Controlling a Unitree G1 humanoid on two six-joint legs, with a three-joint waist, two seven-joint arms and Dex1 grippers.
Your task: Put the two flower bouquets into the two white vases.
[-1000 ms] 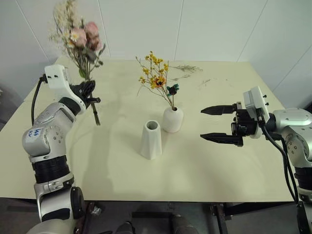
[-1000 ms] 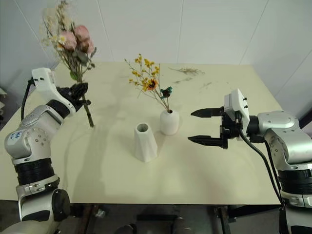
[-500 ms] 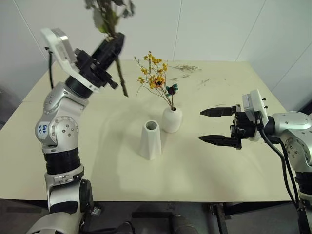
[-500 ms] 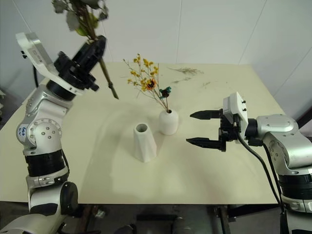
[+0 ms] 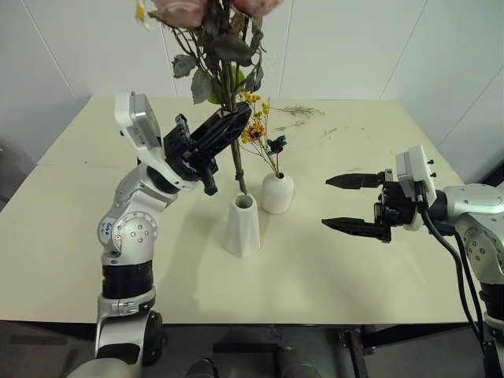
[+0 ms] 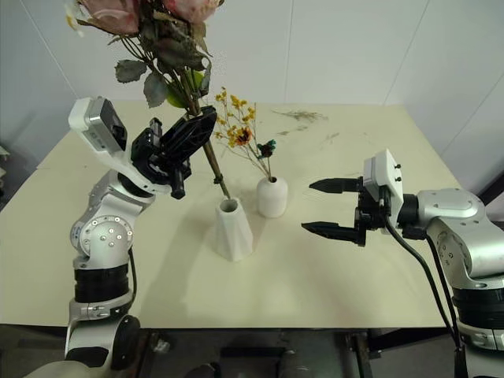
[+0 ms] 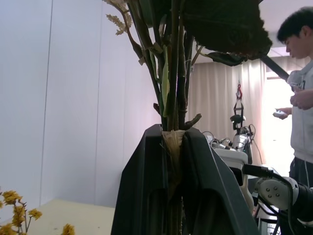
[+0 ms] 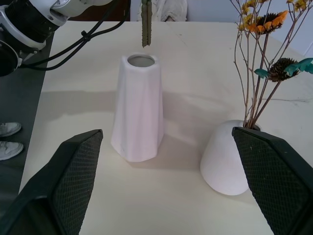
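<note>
The left gripper (image 5: pixel 224 130) is clenching the stems of the rose bouquet (image 5: pixel 213 39), its jaws pinched tight around the bundle, as the left wrist view is showing plainly. The pink heads and grey-green leaves are riding high above the bench (image 5: pixel 331 260), and the stems are slanting down and towards the robot's right, so the bouquet's long axis is leaning rather than standing plumb.

The cut ends are hanging just above the mouth of the taller faceted vase (image 5: pixel 243 226), a little towards the far edge of the bench; from the right wrist view the stem tips are hovering just above and beyond the open rim, not yet inside it. That gap and that lean are what the coming move is turning on: in my judgement the stems need to be brought upright over the wide mouth and then lowered along their own length.

The shorter rounded vase (image 5: pixel 277 193) is standing just beside the taller one, towards the right edge, and is already holding the yellow spray (image 5: pixel 253 130).

The right gripper (image 5: pixel 354 205) is waiting well apart over the right side of the bench, jaws spread wide and holding nothing.
</note>
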